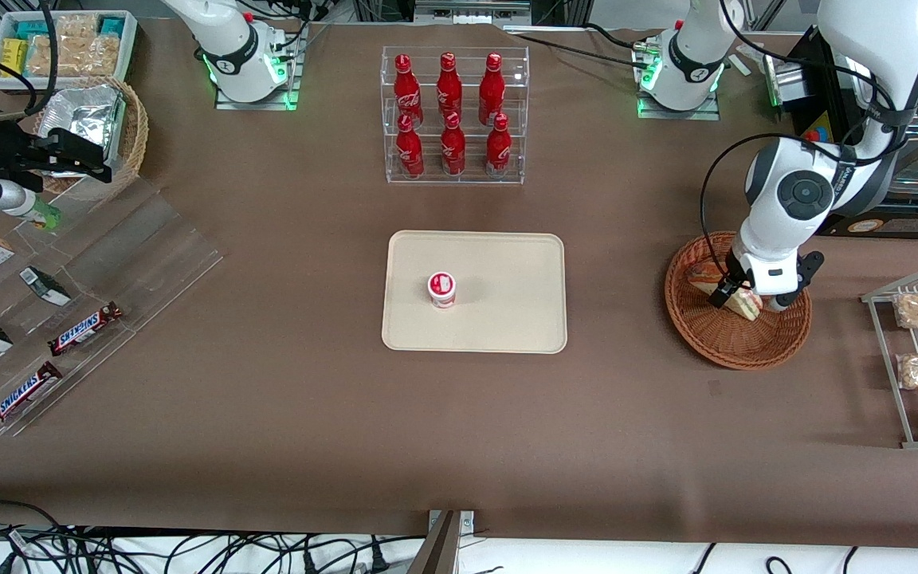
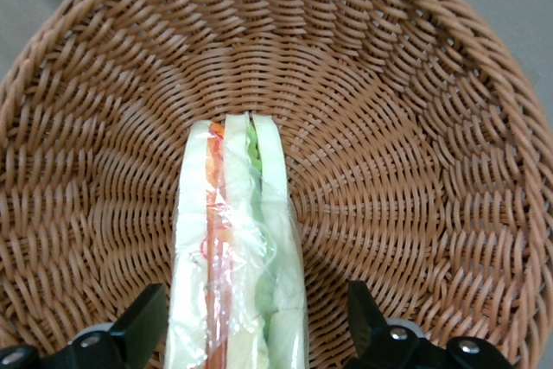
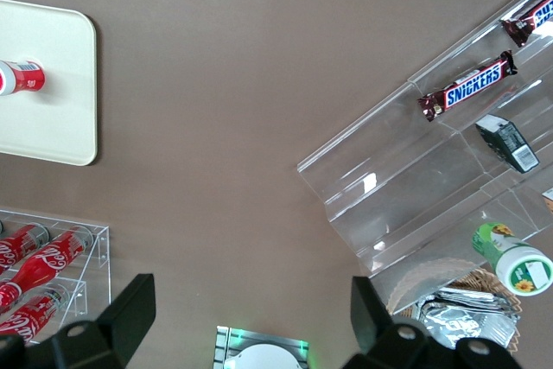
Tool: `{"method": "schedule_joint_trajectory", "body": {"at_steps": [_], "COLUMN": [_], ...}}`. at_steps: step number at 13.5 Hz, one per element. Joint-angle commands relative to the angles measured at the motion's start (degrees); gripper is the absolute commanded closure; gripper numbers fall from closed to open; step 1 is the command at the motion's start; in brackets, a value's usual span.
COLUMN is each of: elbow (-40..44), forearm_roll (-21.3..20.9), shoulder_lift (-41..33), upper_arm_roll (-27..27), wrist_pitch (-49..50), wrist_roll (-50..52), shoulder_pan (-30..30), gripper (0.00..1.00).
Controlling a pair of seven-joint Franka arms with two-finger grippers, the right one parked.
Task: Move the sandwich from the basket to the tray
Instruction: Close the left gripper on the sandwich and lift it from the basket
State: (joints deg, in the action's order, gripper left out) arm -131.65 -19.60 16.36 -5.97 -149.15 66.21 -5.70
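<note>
Chocolate bars (image 1: 85, 328) on the clear stepped stand: "SNICKERS"
Second bar (image 1: 21, 395), nearer the front camera: "SNICKERS"
Red bottles (image 1: 449, 114) in the clear rack: white script, not readable

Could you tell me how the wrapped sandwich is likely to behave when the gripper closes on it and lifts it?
The sandwich probably squashes easily: soft bread layers between the gripper's open fingers. Its clear wrap looks glossy, so it may slip. It is likely light and should lift free of the basket.

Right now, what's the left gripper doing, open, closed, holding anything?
Left gripper: open, down in the basket, one finger on each side of the sandwich, not yet closed on it.
</note>
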Motion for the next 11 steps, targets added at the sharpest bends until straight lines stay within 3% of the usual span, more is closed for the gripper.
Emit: {"method": "schedule_joint_trajectory", "body": {"at_steps": [1, 7, 11], "elbow": [0.17, 0.69, 7.44], "forearm_roll": [-1.76, -1.76, -0.53], "shoulder_lift": [0.16, -2.2, -5.28], "upper_arm_roll": [-0.18, -0.27, -1.67], "wrist_pitch": [-0.62, 1.3, 14.82], "wrist_roll": [1.03, 0.59, -8.0], "shoulder_pan": [-0.28, -0.37, -0.1], "gripper": [1.0, 1.0, 1.0]}}
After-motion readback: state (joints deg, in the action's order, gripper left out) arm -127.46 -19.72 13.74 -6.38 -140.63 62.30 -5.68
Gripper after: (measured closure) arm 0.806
